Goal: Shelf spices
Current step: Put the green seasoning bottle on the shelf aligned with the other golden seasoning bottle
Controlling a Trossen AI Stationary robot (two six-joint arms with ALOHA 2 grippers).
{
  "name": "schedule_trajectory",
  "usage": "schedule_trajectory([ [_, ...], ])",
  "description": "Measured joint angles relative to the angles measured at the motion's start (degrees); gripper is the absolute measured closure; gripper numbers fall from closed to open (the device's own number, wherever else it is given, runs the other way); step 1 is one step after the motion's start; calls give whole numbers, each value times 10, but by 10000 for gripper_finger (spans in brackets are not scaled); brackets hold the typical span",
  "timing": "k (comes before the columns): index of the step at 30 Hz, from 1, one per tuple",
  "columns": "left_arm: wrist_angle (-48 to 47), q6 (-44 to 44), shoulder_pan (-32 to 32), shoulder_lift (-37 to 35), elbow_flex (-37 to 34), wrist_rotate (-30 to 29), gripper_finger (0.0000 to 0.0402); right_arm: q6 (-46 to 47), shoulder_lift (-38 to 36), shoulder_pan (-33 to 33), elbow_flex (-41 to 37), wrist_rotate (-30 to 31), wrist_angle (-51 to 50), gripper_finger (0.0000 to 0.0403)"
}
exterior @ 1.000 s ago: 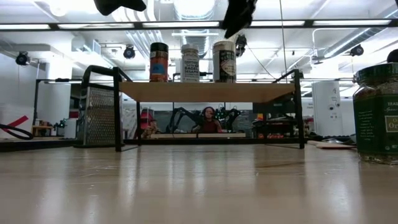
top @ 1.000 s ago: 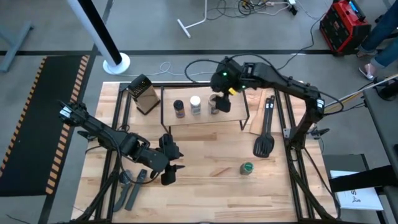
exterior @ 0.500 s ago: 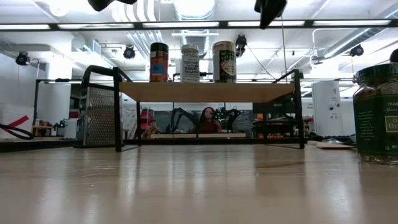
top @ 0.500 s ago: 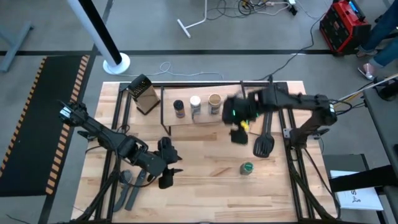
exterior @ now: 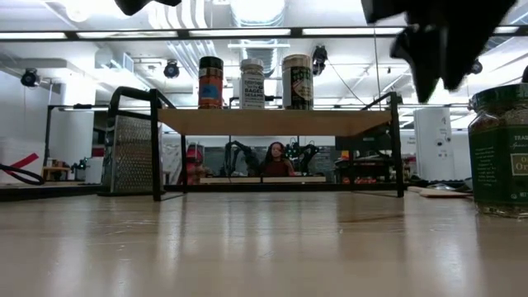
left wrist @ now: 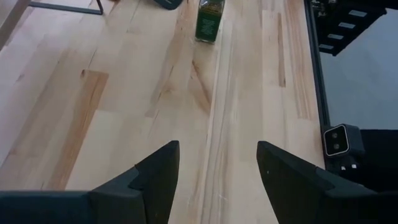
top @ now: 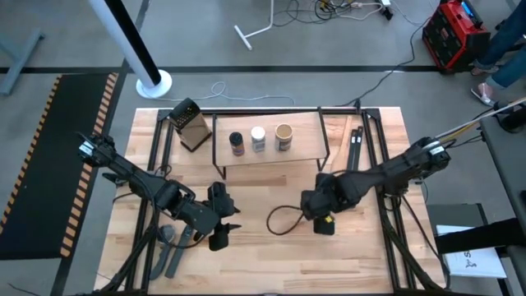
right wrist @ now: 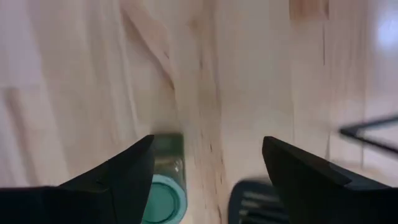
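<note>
Three spice jars stand upright on the shelf (top: pixel 306 150) (exterior: pixel 280 122): black-topped (top: pixel 236 142), white-topped (top: pixel 258 137) and tan-topped (top: pixel 283 136). The green jar (exterior: pixel 499 153) (right wrist: pixel 165 190) (left wrist: pixel 208 20) stands on the table to the shelf's near right; in the high view the right arm hides it. My right gripper (top: pixel 322 217) (right wrist: pixel 208 186) hovers open above it, pointing down, the jar close by one finger. My left gripper (top: pixel 220 224) (left wrist: pixel 217 168) waits open over the near-left table.
A dark box grater (top: pixel 191 125) (exterior: pixel 130 153) stands left of the shelf. A black spatula (top: pixel 355 141) (right wrist: pixel 249 199) lies right of it, its head close to the green jar. Grey utensils (top: pixel 168 247) lie at the near-left. A black cable loop (top: pixel 283 220) hangs by the right arm.
My right gripper has left the tan-topped jar on the shelf and swung toward the near edge, coming lower until it hangs over the green jar. The tan jar stays upright on the shelf with the other two.
</note>
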Motion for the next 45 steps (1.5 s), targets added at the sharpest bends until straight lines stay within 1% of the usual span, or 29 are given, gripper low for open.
schedule_trajectory([
  [5,-4,0,0,0,0,5,198,58,2,7,-46,-8,2,114],
  [9,-10,1,0,0,0,12,198,71,4,10,-58,-29,15,102],
  [13,-13,-1,0,0,0,14,198,73,4,16,-56,-31,27,95],
  [20,-13,-4,-1,0,0,15,198,113,4,45,-53,-49,50,100],
  [27,-12,-4,-2,0,0,15,198,153,5,86,-99,-33,58,102],
  [32,-11,-4,-2,0,0,15,198,158,5,91,-152,-33,128,100],
  [35,-11,-4,-2,0,0,16,198,154,5,86,-182,-33,158,114],
  [38,-11,-6,-2,0,0,15,198,151,5,80,-206,-33,178,137],
  [40,-11,-6,-2,0,0,15,198,148,5,76,-211,-33,181,160],
  [44,-11,-6,-2,0,0,15,198,130,5,71,-214,-32,181,223],
  [45,-11,-6,-2,0,0,15,198,124,5,70,-213,-33,180,225],
])
